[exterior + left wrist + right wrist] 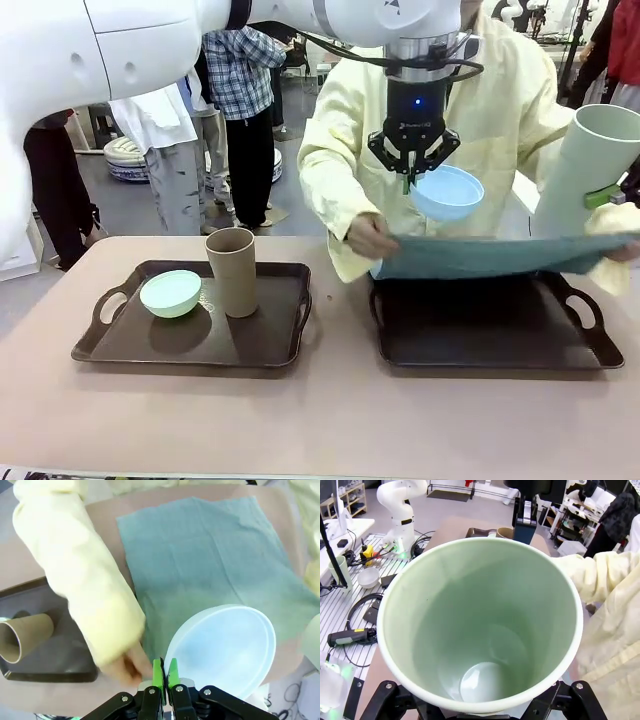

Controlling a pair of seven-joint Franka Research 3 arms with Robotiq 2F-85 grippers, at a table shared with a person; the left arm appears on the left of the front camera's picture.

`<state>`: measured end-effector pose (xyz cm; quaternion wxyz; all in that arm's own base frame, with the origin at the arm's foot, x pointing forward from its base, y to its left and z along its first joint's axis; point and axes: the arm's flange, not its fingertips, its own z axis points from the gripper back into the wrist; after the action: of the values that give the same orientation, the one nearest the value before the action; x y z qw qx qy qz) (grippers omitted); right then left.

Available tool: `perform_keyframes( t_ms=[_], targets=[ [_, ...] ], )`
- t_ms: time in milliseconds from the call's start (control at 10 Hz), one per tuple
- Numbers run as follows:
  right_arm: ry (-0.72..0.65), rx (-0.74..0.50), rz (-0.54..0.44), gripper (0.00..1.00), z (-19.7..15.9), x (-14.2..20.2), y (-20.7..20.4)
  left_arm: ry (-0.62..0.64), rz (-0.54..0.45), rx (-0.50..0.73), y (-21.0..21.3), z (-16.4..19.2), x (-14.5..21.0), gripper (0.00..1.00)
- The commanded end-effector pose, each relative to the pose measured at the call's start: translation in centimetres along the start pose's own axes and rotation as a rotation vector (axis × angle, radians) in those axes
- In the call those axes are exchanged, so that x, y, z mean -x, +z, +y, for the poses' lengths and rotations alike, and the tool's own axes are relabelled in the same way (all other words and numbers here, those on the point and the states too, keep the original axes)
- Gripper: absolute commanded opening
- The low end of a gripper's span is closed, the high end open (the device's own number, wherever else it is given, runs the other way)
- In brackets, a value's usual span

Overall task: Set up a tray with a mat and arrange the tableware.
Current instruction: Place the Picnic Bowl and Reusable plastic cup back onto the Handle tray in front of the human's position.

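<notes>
- Tableware sits partly on a tray and partly in the air. A mint green bowl (170,293) and an upright brown tumbler (232,270) stand on the left tray (190,348), with the bowl just beside the tumbler on its left.
- A light blue bowl (447,192) hangs tilted in the air, above the far edge of the right tray (490,362). The left tool (408,180) pinches its rim.
- In the left wrist view, the left tool's green pads (158,674) are drawn narrow, with the bowl's rim between them.
- A pale green tumbler (590,165) is held up at the far right, leaning with its mouth to the upper right. The right tool (606,196) clamps it on the side, one green pad pressed to its wall.
- In the right wrist view, the tumbler's open mouth faces the camera.
- A blue-green cloth mat (500,255) is stretched out flat just above the right tray and does not lie on it.
- A person (500,110) in a pale yellow coat at the far side holds the mat. One hand (370,237) grips its left end, and the other is at the right edge of the picture.
- Both dark brown trays have handles and lie side by side on the tan table (320,425), near each other but not touching.
</notes>
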<state>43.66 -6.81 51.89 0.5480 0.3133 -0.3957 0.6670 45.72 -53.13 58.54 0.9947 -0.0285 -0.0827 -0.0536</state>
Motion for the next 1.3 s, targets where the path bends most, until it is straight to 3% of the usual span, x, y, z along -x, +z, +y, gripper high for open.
perform_keyframes(
  t_ms=[0, 1200],
  targets=[
    [0.015, 0.0, 0.003, 0.24, 0.05, 0.1, -0.1, -0.002, -0.011, 0.006, 0.32, -0.09, -0.27, 0.0],
    [0.015, 0.0, 0.003, 0.24, 0.05, 0.1, -0.1, -0.002, -0.011, 0.006, 0.32, -0.09, -0.27, 0.0]
  ],
)
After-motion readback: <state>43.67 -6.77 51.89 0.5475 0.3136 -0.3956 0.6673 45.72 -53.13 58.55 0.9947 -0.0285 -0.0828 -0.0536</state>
